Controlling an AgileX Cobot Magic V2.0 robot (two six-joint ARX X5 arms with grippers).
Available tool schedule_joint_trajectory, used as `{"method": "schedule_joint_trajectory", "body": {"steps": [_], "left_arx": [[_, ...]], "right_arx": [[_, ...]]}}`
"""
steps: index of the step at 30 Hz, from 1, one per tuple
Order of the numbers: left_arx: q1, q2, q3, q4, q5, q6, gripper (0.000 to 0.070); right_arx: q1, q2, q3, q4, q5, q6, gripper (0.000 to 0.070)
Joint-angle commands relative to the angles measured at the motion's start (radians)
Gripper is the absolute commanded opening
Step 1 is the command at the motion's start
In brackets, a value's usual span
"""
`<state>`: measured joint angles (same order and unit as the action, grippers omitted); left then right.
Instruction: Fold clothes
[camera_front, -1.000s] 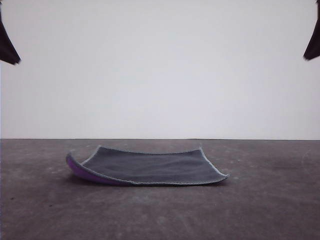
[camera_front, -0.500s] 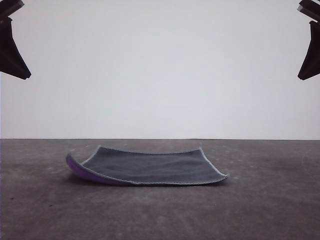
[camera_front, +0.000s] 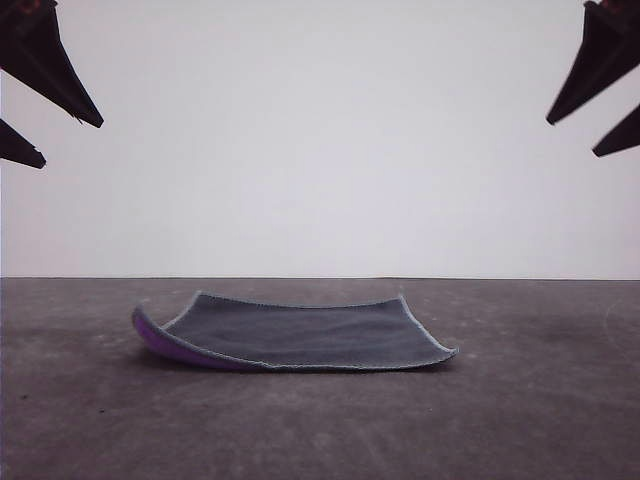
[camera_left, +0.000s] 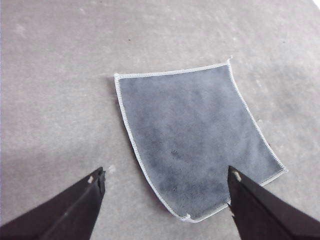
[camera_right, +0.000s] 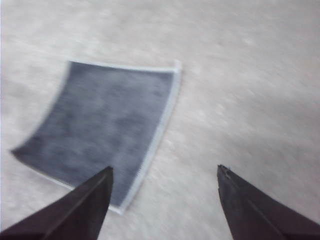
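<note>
Left gripper (camera_front: 45, 140) swings further into the front view than a second ago, jaws now spread wide, empty. Centre: the cloth (camera_front: 300, 333) lies unmoved on the table (camera_front: 540, 420), dark side up, unfolded (purple peeking under its curled left edge). Right gripper (camera_front: 595, 110) mirrors it, agape, empty. Looks like the approach is beginning.

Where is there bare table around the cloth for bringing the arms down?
The cloth lies mid-table, dark grey side up, its near left edge curled to show purple. Bare surface borders it left, right and in front. The left gripper and right gripper hang high, jaws open. Nowhere crowded.
</note>
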<state>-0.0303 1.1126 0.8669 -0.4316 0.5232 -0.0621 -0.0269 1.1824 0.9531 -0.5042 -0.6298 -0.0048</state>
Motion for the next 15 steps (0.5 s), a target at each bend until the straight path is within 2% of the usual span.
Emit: {"method": "schedule_joint_trajectory", "body": {"steps": [1, 9, 10, 13, 15], "left_arx": [[-0.001, 0.012, 0.021, 0.004, 0.006, -0.010, 0.0476], [-0.001, 0.029, 0.021, 0.019, 0.024, -0.032, 0.0475], [-0.001, 0.041, 0.021, 0.030, 0.038, -0.044, 0.0475], [-0.006, 0.095, 0.023, 0.075, 0.103, -0.083, 0.0475], [-0.013, 0.139, 0.026, 0.116, 0.131, -0.099, 0.0475]], "right_arx": [[0.000, 0.007, 0.015, 0.010, -0.011, -0.014, 0.0424], [0.002, 0.025, 0.015, 0.015, 0.001, -0.004, 0.0433], [0.003, 0.036, 0.015, 0.018, 0.000, -0.001, 0.0448], [0.024, 0.092, 0.015, 0.049, -0.003, 0.022, 0.0574], [0.041, 0.135, 0.015, 0.083, -0.002, 0.027, 0.0588]]}}
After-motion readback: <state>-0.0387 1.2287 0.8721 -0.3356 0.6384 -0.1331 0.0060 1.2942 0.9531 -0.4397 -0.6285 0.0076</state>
